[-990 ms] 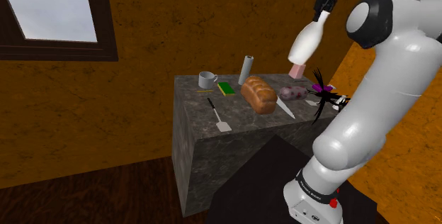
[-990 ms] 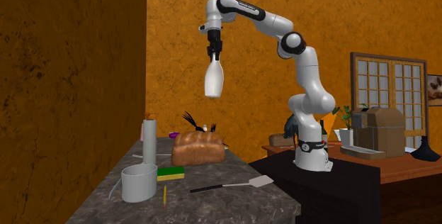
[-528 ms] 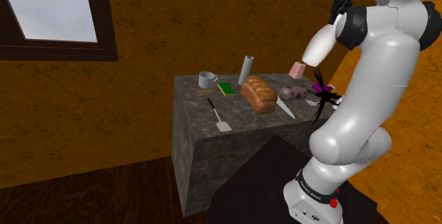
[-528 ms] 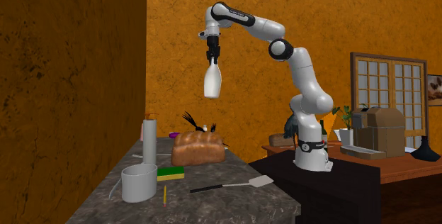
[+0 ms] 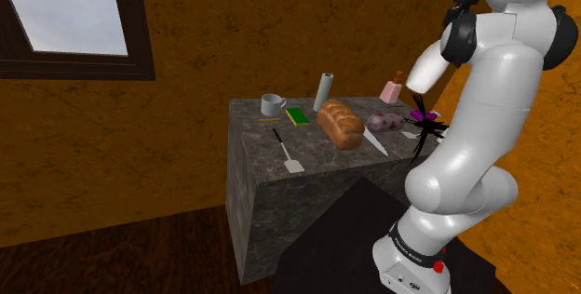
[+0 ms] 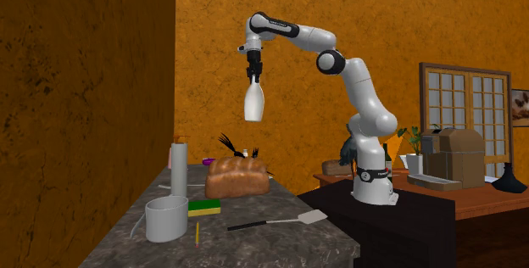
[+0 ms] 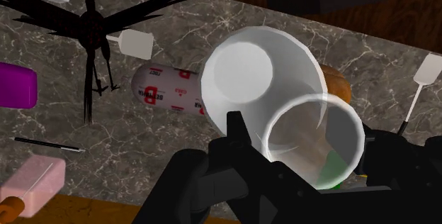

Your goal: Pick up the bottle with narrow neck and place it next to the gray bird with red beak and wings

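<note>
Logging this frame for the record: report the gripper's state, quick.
The gripper is shut on the white bottle, clasping its narrow neck so that it hangs in the air.

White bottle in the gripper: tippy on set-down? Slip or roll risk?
Likely tippy: the bottle is tall, though its base is wider than its neck. The gripper holds it only by that narrow neck, so it may swing or slip. Round body: probably rolls if it falls over.

A home kitchen, by its stone counter (image 5: 279, 199) bearing bread loaf (image 5: 341, 125), mug (image 5: 271, 105) and spatula (image 5: 288, 153)
</note>
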